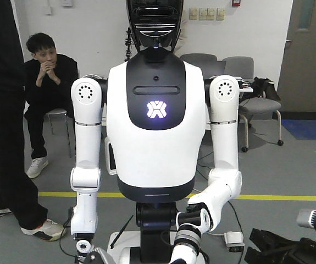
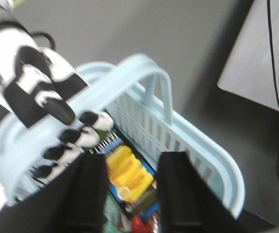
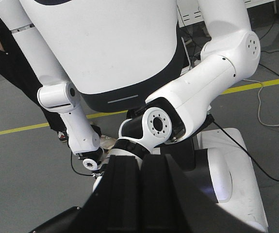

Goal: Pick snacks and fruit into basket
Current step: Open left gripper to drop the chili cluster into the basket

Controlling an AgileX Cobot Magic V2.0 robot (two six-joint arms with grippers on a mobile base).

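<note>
In the left wrist view a white-and-black humanoid hand (image 2: 57, 107) holds the pale blue basket (image 2: 212, 160) by its handle. Its handle (image 2: 144, 68) stands upright. Inside lies a snack, the black-and-blue carton with yellow corn cobs (image 2: 129, 170). A teal pouch (image 2: 111, 213) and a glossy red fruit (image 2: 138, 224) show at the bottom edge. My left gripper (image 2: 132, 160) hangs open over the basket with nothing between its fingers. In the right wrist view my right gripper (image 3: 141, 165) is shut on nothing, its pads pressed together, and faces the humanoid's forearm (image 3: 197, 92).
A white humanoid robot (image 1: 156, 126) stands right in front, arms lowered. One person sits behind it (image 1: 48, 82) and another stands at the left edge (image 1: 1, 137). Chairs (image 1: 256, 104), floor cables (image 3: 263, 102) and a yellow floor line (image 1: 278, 197) lie around.
</note>
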